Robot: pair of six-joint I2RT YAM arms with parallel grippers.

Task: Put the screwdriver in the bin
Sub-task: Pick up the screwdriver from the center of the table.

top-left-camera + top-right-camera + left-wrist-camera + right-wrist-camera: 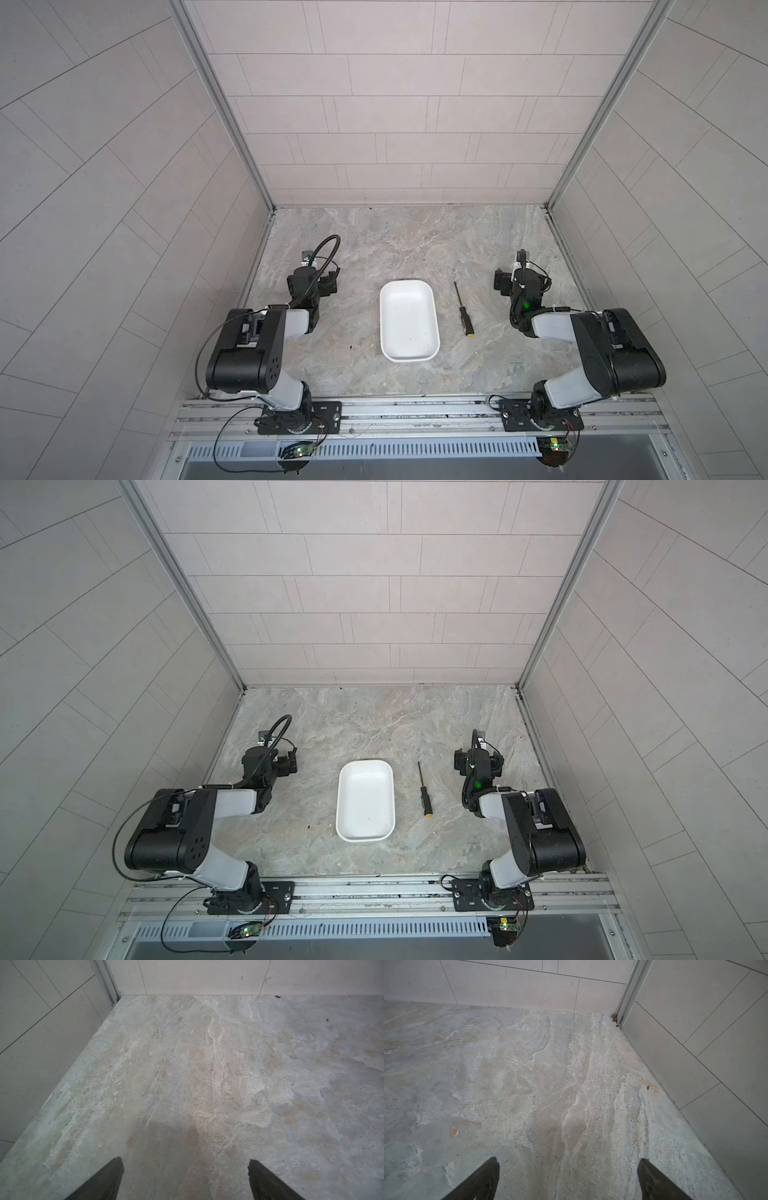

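Screwdriver lay beside bin, untouched; left gripper and right gripper both spread apart, empty.

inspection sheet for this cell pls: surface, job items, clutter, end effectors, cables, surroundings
Surface: grey stone-look tabletop, a few small dark specks.
Job's things: white bin mid-table, nothing in it; screwdriver flat on the tabletop beside the bin, apart from it, yellow cap toward the robot.
Clutter: nothing seen.
End effectors: left end effector open, holding nothing; right end effector open, holding nothing; both over bare tabletop.
Cables: black cable looped above the left wrist; loose wires at both arm bases.
Surroundings: tiled walls on three sides, aluminium rail at the front.
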